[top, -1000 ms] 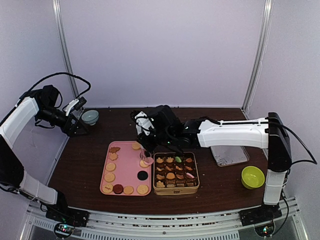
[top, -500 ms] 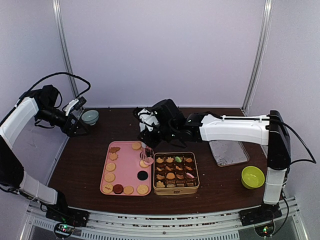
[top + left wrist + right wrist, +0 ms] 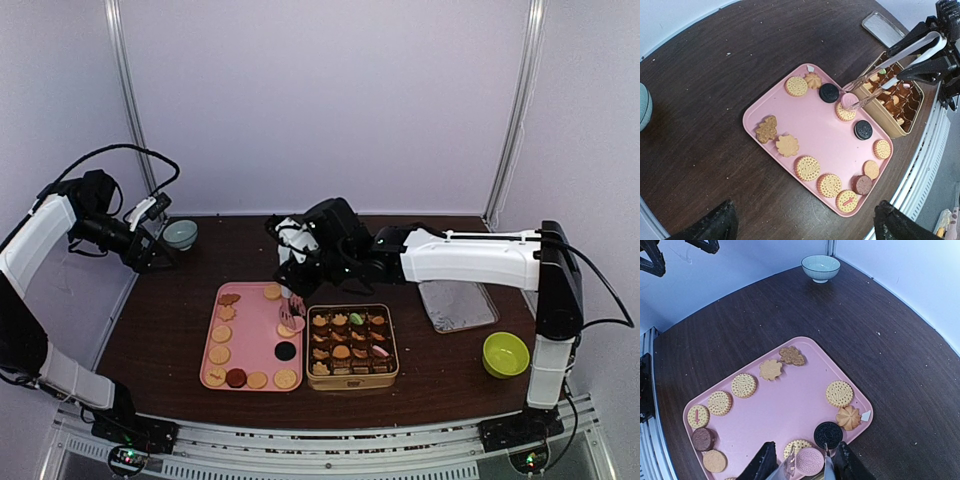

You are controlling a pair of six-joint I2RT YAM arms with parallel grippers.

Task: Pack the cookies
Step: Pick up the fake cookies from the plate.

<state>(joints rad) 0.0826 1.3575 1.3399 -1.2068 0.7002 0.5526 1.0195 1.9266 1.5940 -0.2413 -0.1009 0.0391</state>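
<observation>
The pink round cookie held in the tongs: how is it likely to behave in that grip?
The pink cookie looks thin, flat and rigid, so probably light but brittle; a hard squeeze from the metal tongs might chip it. It is pinched at its edges over the pink tray, so it could pivot or slip out.

right end effector — barely moved | tongs — pink cookie held

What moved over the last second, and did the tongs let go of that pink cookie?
The right gripper barely moved, and the tongs still pinch the pink cookie above the pink tray. Nothing was released. The left gripper, the cookie tin and the other cookies stayed put.
</observation>
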